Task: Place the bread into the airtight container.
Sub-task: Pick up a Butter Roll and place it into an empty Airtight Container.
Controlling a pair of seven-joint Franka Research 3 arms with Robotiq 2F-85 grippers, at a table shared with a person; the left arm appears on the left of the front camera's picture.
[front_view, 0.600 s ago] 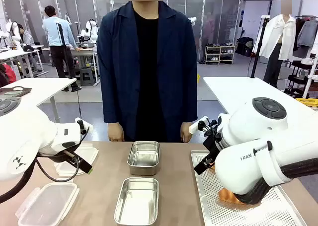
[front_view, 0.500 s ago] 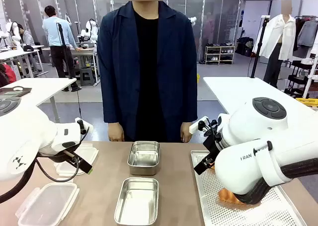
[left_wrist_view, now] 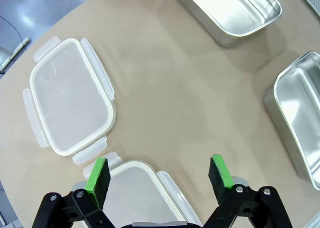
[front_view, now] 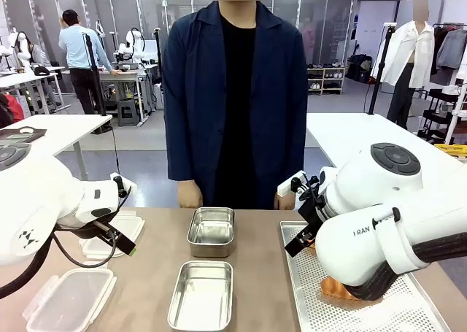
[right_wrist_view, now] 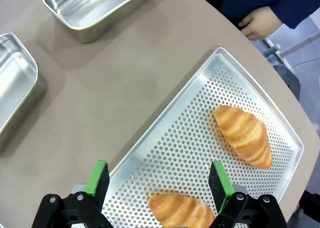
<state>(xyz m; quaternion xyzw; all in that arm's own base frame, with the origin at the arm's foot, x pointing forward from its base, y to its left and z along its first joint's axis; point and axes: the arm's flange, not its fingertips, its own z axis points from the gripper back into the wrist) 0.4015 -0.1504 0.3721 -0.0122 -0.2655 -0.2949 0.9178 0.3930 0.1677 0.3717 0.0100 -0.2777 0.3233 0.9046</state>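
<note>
only the person (front_view: 233, 98) has shifted, toward the robot's right; both arms sit as before. the right fingers (right_wrist_view: 99, 175) are spread wide over the perforated tray (right_wrist_view: 200, 107), the nearer croissant (right_wrist_view: 180, 212) lying between them, a second croissant (right_wrist_view: 244, 135) well apart. the left fingers (left_wrist_view: 98, 174) are spread too, above a plastic lid (left_wrist_view: 135, 198) on the bench (left_wrist_view: 175, 97). the bread looks light, flaky and easily crushed; a gentle pinch across its thick middle seems best.
</note>
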